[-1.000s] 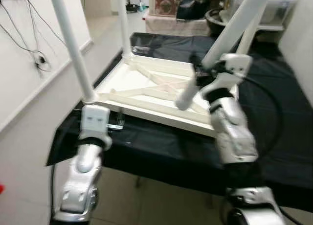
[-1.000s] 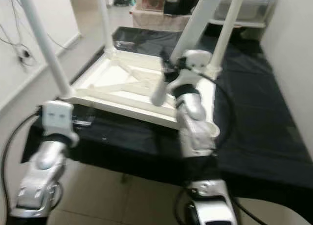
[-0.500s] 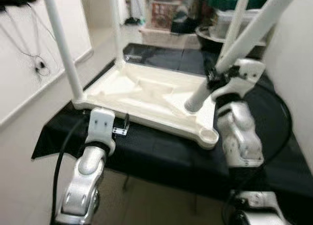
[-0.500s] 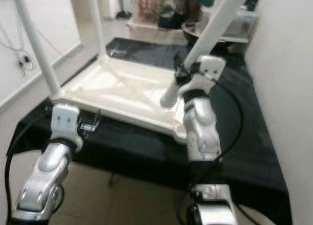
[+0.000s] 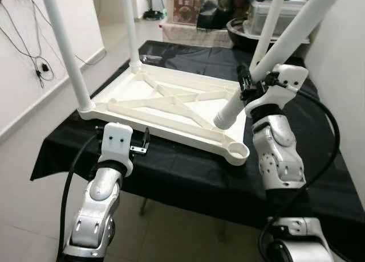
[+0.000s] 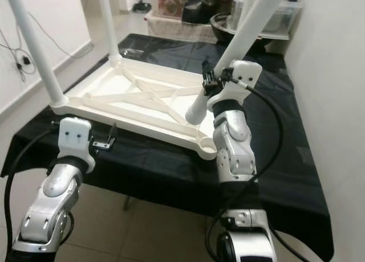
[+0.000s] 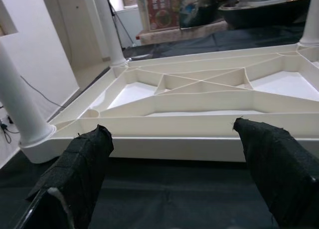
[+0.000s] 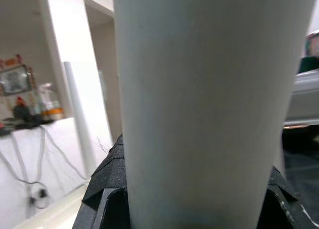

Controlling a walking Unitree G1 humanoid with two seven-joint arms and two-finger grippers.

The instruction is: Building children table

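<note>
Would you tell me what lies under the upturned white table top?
A black cloth over a work surface lies under the table top; the surface beneath the cloth is covered.

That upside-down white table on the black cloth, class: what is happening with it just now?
A humanoid robot is assembling a small white table that lies upside down on a black-covered surface. Three legs already stand upright in its corners. The right gripper holds the fourth leg at a slant, its lower end hanging above the tabletop near the empty corner socket, not yet seated. The left gripper waits open at the table's near edge, touching nothing.
</note>
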